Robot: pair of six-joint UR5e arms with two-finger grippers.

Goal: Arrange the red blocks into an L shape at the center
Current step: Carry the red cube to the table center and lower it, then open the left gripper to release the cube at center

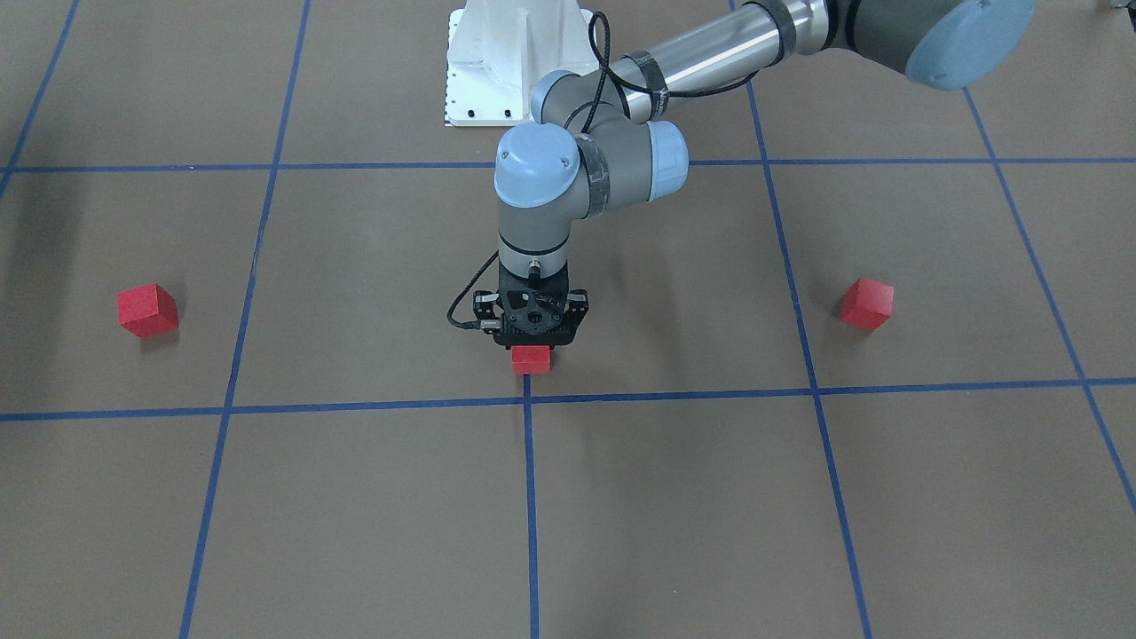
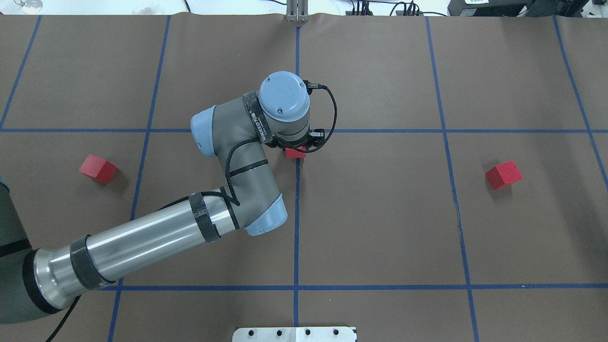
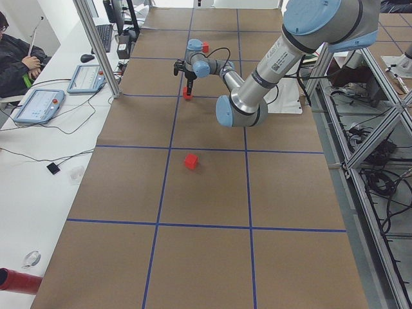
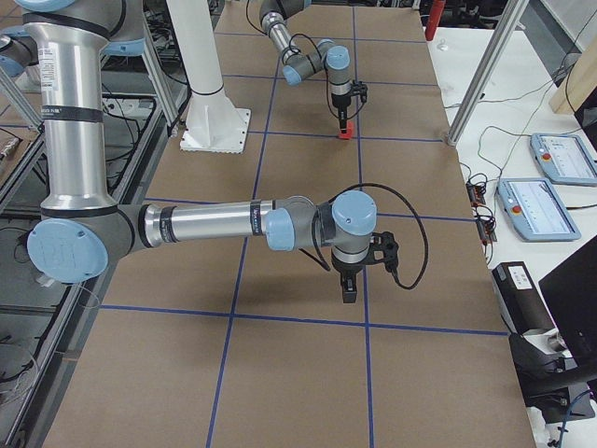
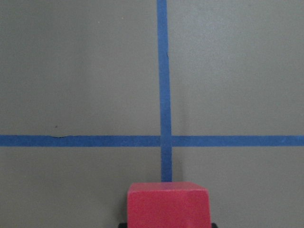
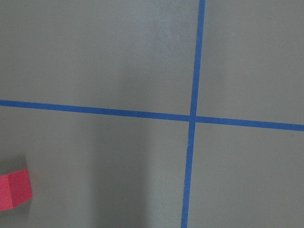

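Now your left gripper (image 1: 531, 348) points straight down with its fingers clamped on one red block (image 1: 531, 359). It holds the block low, just on the robot's side of the center (image 1: 527, 398), over the blue line (image 1: 527, 385) that runs toward the robot's edge of the table (image 1: 355, 532). You can see the other two red blocks lying loose, well apart from it: one block (image 1: 867, 303) toward the table's left end, another block (image 1: 147, 310) toward its right end. Your right gripper (image 4: 348, 287) hangs high over the table, and you cannot tell whether its fingers are apart or together.

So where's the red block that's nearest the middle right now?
In the front-facing view, that red block is directly under the left gripper, just on the robot's side of the center crossing.
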